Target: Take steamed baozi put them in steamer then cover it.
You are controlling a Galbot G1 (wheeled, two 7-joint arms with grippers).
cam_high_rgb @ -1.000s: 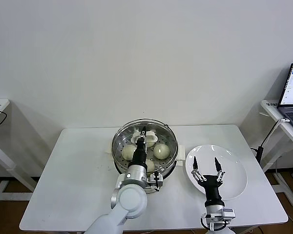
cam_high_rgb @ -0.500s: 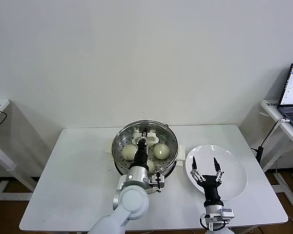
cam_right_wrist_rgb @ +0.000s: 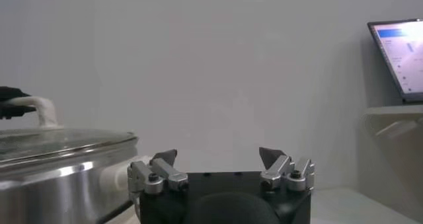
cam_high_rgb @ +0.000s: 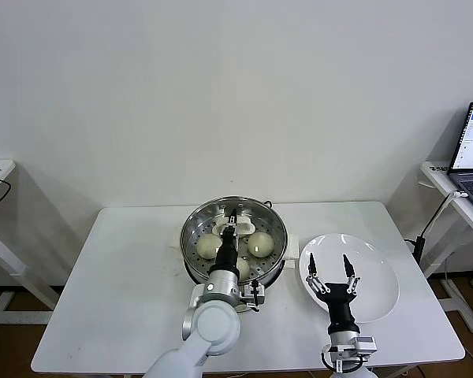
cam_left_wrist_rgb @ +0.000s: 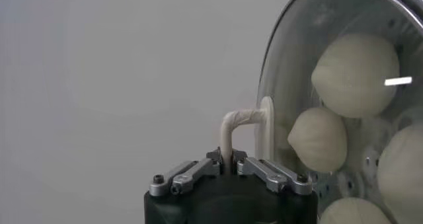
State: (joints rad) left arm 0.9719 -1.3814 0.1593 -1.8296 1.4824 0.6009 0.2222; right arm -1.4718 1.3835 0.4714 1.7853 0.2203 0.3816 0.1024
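Glass lid (cam_high_rgb: 233,228) sits on the steamer (cam_high_rgb: 191,253) at the bench's (cam_high_rgb: 126,291) middle over the steamed baozi (cam_high_rgb: 259,242), its white handle (cam_left_wrist_rgb: 232,127) clamped in the left pincer (cam_high_rgb: 231,224), while the right pincer (cam_high_rgb: 329,266) hovers spread wide above the white plate (cam_high_rgb: 378,287) to the right

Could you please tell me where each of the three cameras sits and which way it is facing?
Head view: on the head, looking forward and down at the table; both arms show.
Left wrist view: on the left wrist, facing the glass lid; the left gripper is shut on the lid handle, with baozi behind the glass.
Right wrist view: on the right wrist, facing the wall; the open right gripper shows.
Shared: all show the steamer and lid.
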